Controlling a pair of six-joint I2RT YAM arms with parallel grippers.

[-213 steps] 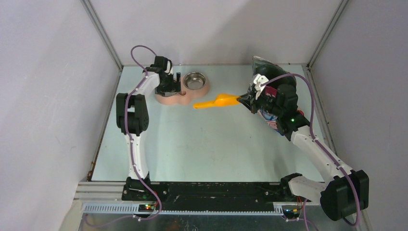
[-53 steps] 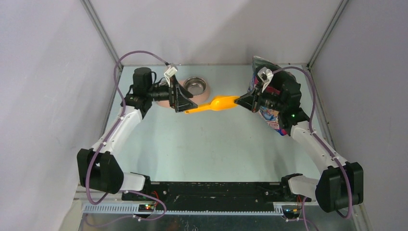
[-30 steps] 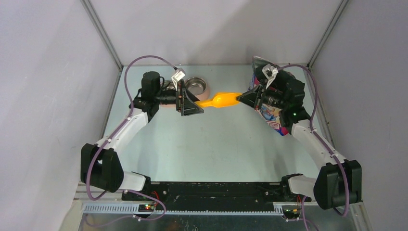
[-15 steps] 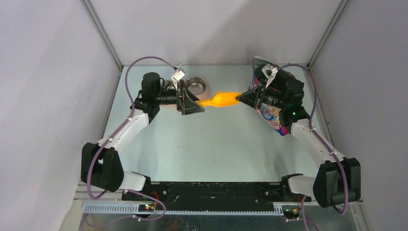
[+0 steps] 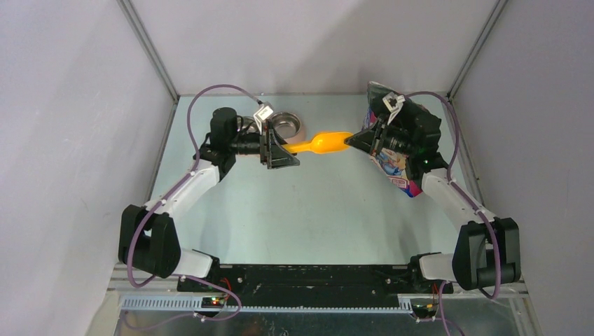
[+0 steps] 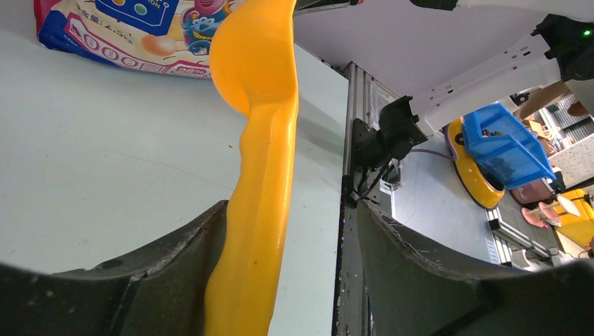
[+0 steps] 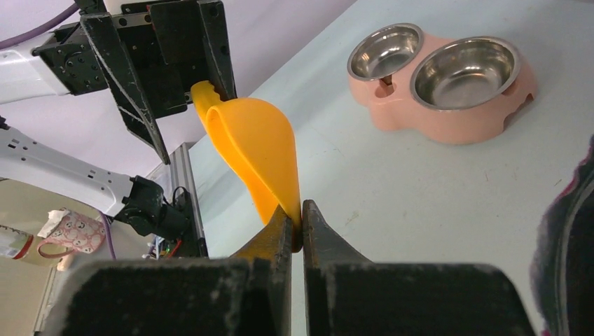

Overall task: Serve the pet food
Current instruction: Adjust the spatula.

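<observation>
Near edge of the counter point(image 5: 308, 217): two arm bases, side by side on a black rail. Beyond them, a broad bare stretch of pale surface, open from the rail to mid-counter. Closed in by walls on the left, on the right and at the far side.

Mid-counter, held off the surface: one yellow scoop point(image 5: 323, 143), crosswise between the two grippers.
- Right gripper point(image 5: 352, 142): closed, pinching the rim at the scoop's bowl end between both fingertips.
- Left gripper point(image 5: 281, 150): open, astride the handle. In the left wrist view, handle against one finger point(image 6: 175, 259), clear gap to the other.
- Handle tip lost behind the left gripper in the top view.

Right side, near the right wall: one CAT FOOD bag point(image 5: 401, 173), printed blue, pink and white, lying on the counter beneath the right arm.
- Largely covered by the wrist in the top view.
- Cut off by the upper frame edge in the left wrist view.
- Only a dark blur at the right edge of the right wrist view.
- Kibble itself not to be made out in any view.

Far side, left of centre: one pink feeder point(image 7: 448, 119) with two steel bowls point(image 7: 466, 63), flat on the counter near the far wall. Both bowls whole in the right wrist view. In the top view, left half hidden behind the left gripper, with a wide height gap between the two.
</observation>
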